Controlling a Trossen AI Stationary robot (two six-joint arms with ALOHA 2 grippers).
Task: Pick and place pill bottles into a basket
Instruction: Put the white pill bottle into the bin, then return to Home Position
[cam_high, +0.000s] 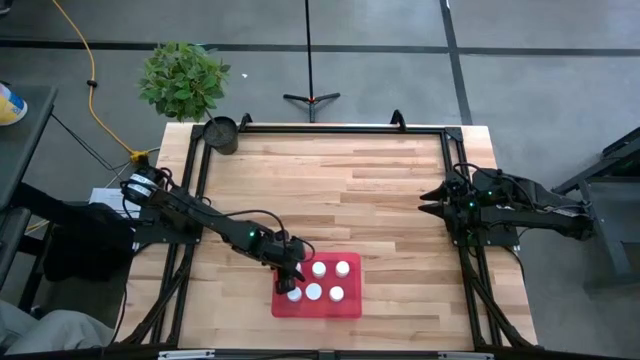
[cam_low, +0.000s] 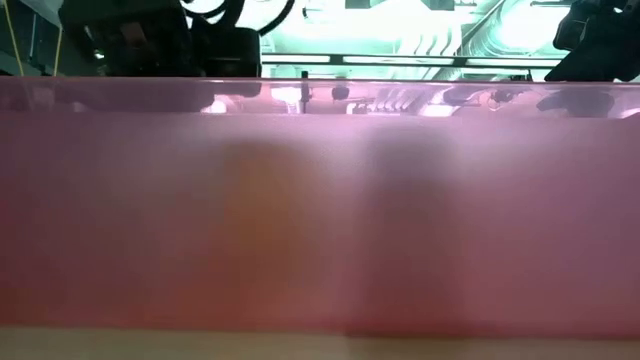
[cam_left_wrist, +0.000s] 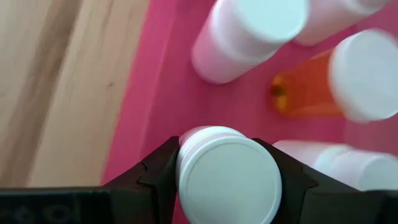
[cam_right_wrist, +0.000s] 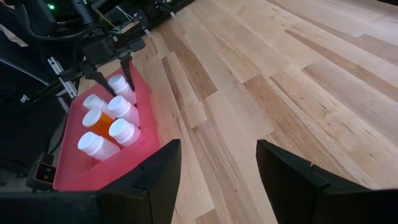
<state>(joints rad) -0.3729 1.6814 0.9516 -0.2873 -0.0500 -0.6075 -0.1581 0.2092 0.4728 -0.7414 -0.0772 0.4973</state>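
The red basket (cam_high: 348, 305) lies on the wood table near its front edge; its wall fills the low view (cam_low: 320, 220). Five pill bottles stand upright in it on their bases, among them white-capped ones (cam_high: 319, 268) (cam_high: 336, 293) and an orange-bodied one (cam_left_wrist: 305, 93) (cam_right_wrist: 99, 121). My left gripper (cam_high: 292, 278) (cam_left_wrist: 227, 186) is over the basket's far left corner, shut on a sixth white-capped bottle (cam_left_wrist: 227, 180) (cam_right_wrist: 118, 84), which the gripper hides in the high view. My right gripper (cam_high: 428, 200) (cam_right_wrist: 217, 168) is open and empty at the table's right edge. My left gripper pinches the bottle's white cap (cam_left_wrist: 186, 155) between its two fingers, one on each side. The fingers (cam_left_wrist: 155, 180) come from above, pointing down. The bottle is upright inside the basket; whether its base rests on the basket floor is hidden.
A dark round pot (cam_high: 222, 133) stands at the table's far left corner, with a green plant (cam_high: 185, 78) beyond it. Black frame rails (cam_high: 190, 180) run along the table's left and right edges. Bare wood (cam_high: 340, 190) spans the table's middle and far part.
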